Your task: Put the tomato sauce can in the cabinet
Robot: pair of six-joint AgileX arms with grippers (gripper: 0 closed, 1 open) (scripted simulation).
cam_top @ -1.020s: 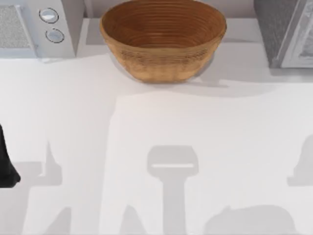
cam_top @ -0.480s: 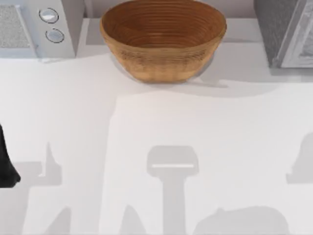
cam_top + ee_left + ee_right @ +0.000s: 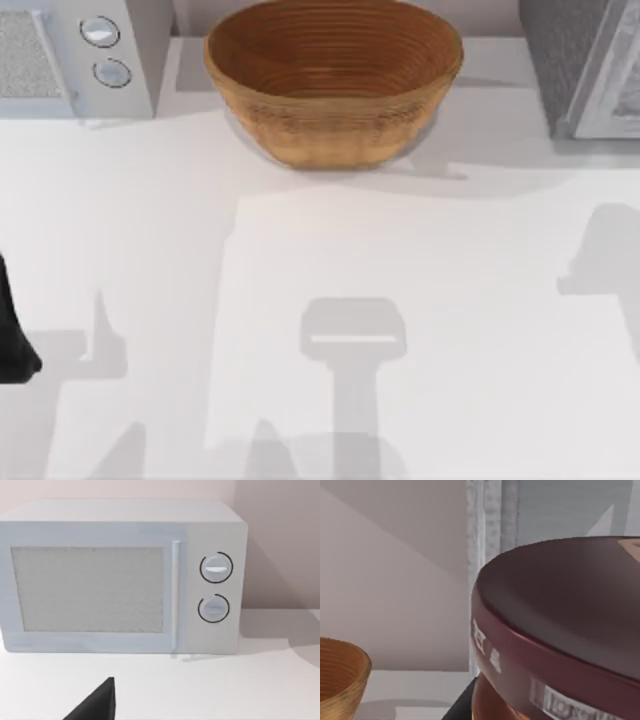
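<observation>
The tomato sauce can [image 3: 560, 630] looms close in the right wrist view, its dark maroon top tilted and a band of printed label below it. My right gripper is shut on the can, and one dark finger [image 3: 461, 706] shows beside its lower body. Right behind the can stands the grey cabinet [image 3: 492, 535], which sits at the table's back right corner [image 3: 580, 60] in the top view. My right arm's shadow [image 3: 600, 265] falls on the table at the right, in front of the cabinet. My left arm [image 3: 10, 330] is parked at the left edge.
A big woven brown basket [image 3: 333, 85] stands at the back middle, and its rim [image 3: 340, 670] shows in the right wrist view. A white microwave [image 3: 80, 55] with two dials is at the back left; its front [image 3: 120, 575] faces the left wrist camera.
The right arm's shadow has climbed from the lower right of the table toward the back right, nearer the cabinet. The left arm has not moved.
</observation>
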